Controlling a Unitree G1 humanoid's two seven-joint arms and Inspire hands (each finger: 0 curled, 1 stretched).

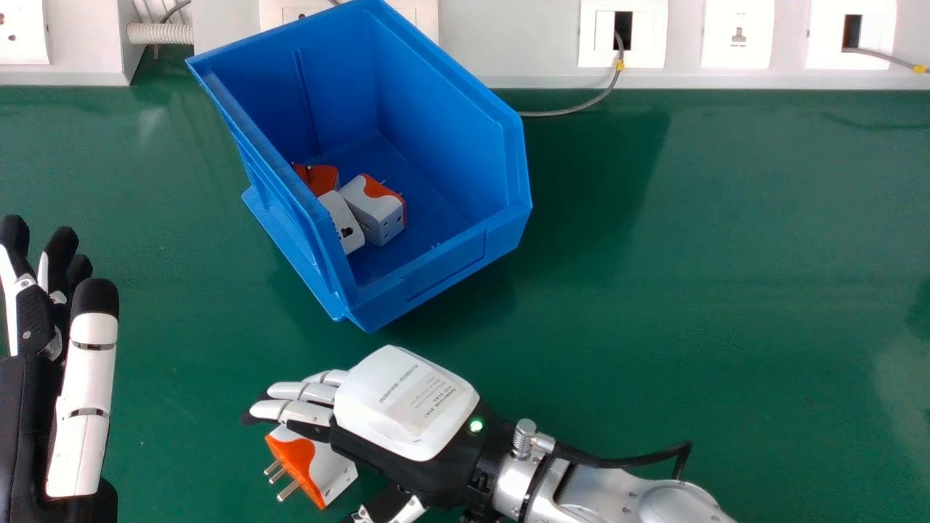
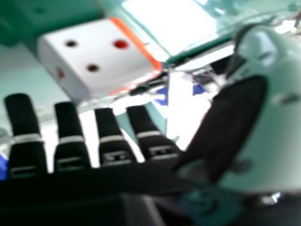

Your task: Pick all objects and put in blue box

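A white socket panel (image 1: 523, 36) borders the green tabletop (image 1: 726, 254).

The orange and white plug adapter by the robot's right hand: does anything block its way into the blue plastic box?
No loose object visibly does. In the head view, the right hand overlaps the adapter on the side towards the box, whose wall probably needs clearing.

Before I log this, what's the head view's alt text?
The right robot hand partly covers an orange-and-white plug adapter; ahead on the green table, a blue box holds similar adapters. The left robot hand is at left.
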